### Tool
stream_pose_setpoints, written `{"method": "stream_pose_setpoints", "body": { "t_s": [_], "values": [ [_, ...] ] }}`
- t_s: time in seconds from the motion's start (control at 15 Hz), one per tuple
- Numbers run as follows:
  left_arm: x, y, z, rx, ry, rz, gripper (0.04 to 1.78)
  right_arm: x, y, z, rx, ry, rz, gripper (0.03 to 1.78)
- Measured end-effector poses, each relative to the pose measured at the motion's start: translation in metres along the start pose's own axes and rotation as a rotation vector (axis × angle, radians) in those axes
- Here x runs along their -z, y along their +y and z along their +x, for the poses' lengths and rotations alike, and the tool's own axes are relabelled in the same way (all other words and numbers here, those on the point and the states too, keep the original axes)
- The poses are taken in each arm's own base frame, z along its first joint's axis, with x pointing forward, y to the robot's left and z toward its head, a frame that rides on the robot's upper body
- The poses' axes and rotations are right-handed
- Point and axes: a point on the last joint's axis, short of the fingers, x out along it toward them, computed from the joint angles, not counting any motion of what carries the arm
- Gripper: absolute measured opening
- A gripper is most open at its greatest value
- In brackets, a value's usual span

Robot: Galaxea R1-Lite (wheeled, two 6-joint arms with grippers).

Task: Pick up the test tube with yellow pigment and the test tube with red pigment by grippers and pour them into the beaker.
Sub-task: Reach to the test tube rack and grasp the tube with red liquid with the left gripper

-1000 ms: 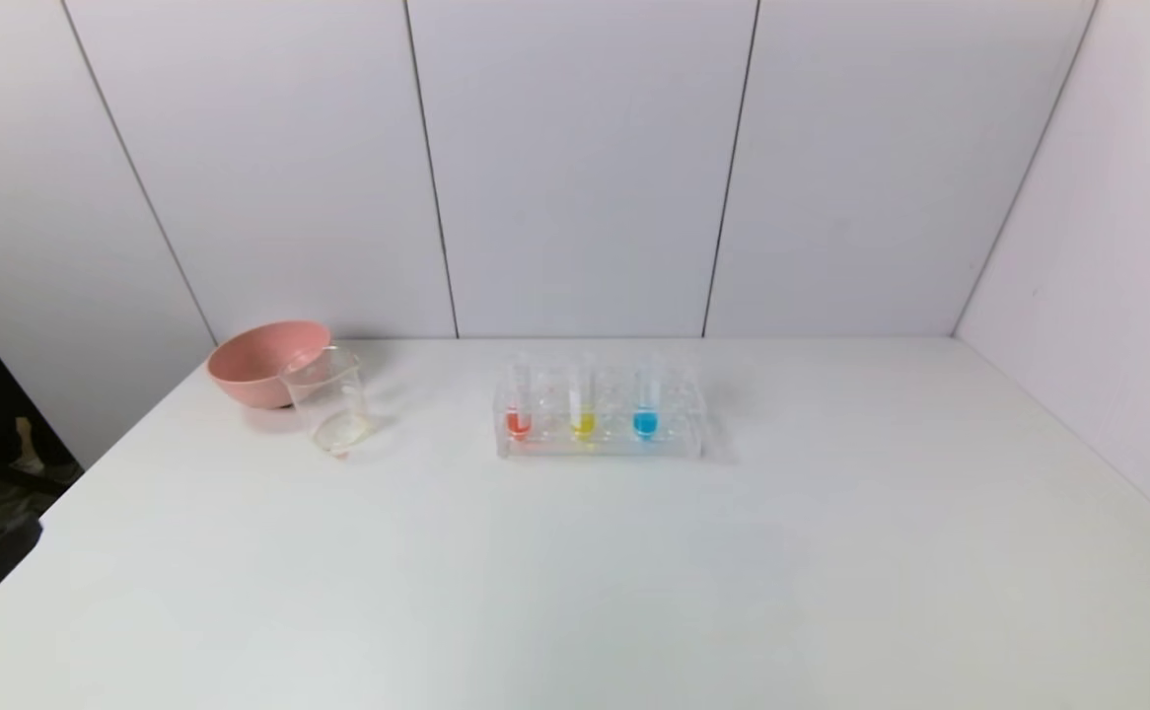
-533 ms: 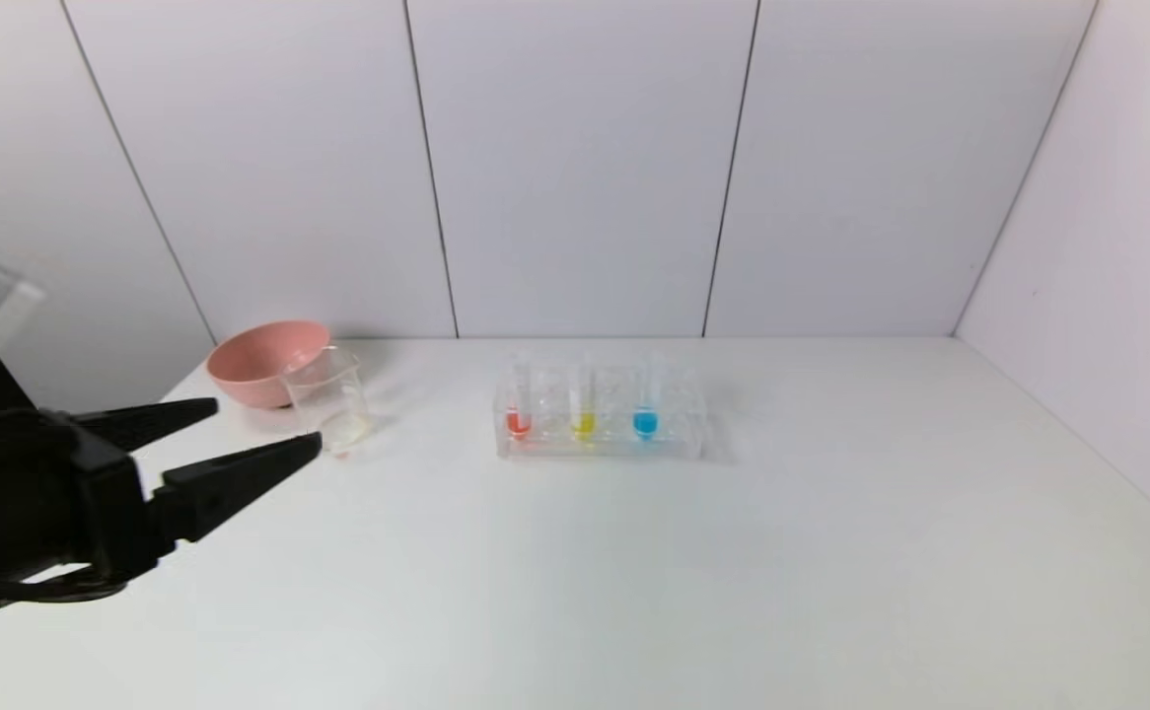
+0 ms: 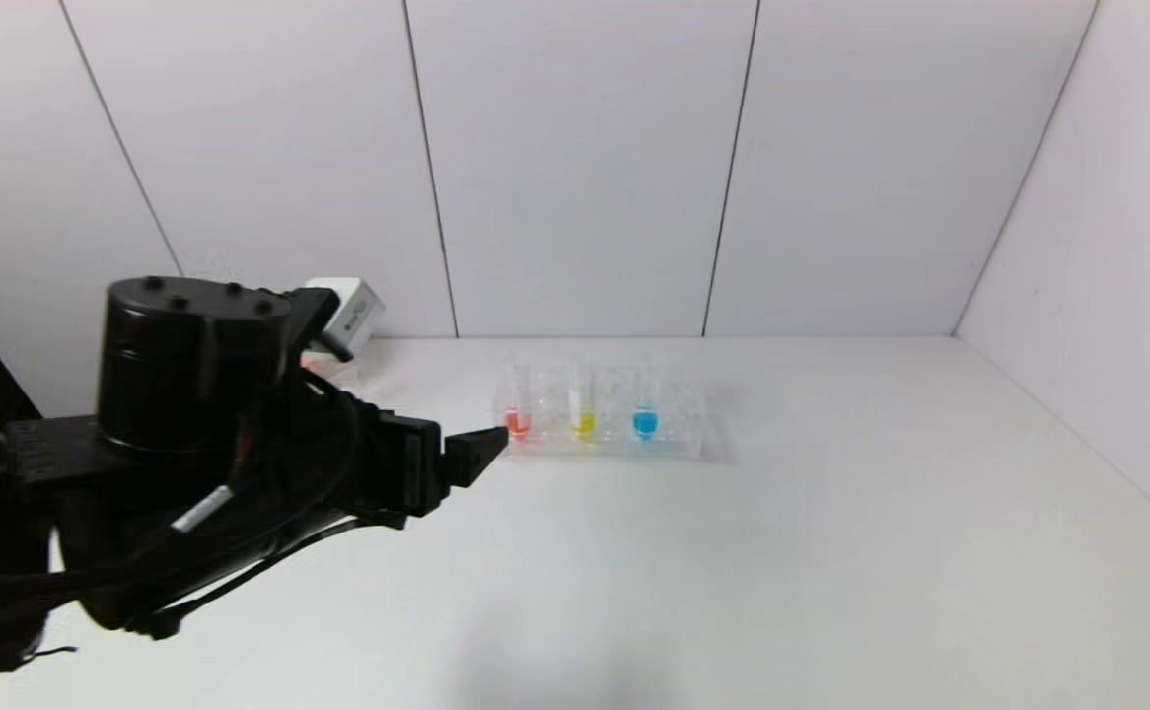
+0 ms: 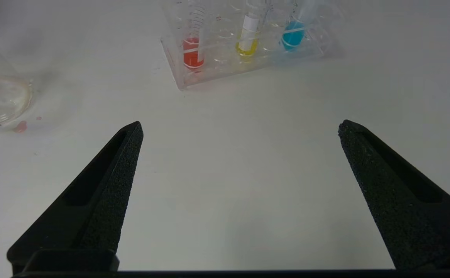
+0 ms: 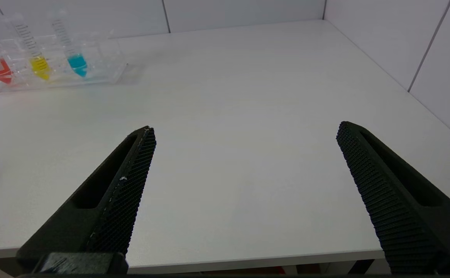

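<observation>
Standing in rack point(image 3: 600, 439): three tinted tubes.

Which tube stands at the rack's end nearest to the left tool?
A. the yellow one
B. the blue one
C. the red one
C: in the head view the test tube with red pigment is at the end of the rack beside the left tool, then yellow, then blue.

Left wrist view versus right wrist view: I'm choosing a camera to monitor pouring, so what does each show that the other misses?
Only the left wrist view shows the beaker, small red drips beside it, and the open left gripper. Only the right wrist view shows the open right gripper and the table's near edge. Both show the rack with red, yellow and blue tubes.
</observation>
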Motion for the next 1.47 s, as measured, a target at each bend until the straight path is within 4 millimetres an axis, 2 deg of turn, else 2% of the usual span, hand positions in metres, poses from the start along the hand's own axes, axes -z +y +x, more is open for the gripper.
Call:
{"method": "stream_pose_setpoints", "body": {
  "t_s": [0.33,0.6,1.0,1.2,1.47],
  "values": [
    [0.015,-0.022,0.071,-0.231,-0.062,0.009,1.76,0.0,0.0,0.0,0.0,0.0,0.0,1.71],
    [0.022,-0.033,0.11,-0.303,-0.065,0.028,1.76,0.0,0.0,0.0,0.0,0.0,0.0,1.71],
    [0.025,-0.03,0.153,-0.343,-0.062,0.033,1.76,0.0,0.0,0.0,0.0,0.0,0.0,1.71],
    [0.024,-0.02,0.167,-0.372,-0.064,0.029,1.76,0.0,0.0,0.0,0.0,0.0,0.0,1.71],
    [0.02,-0.018,0.18,-0.368,-0.126,0.037,1.76,0.0,0.0,0.0,0.0,0.0,0.0,1.71]
  ]
}}
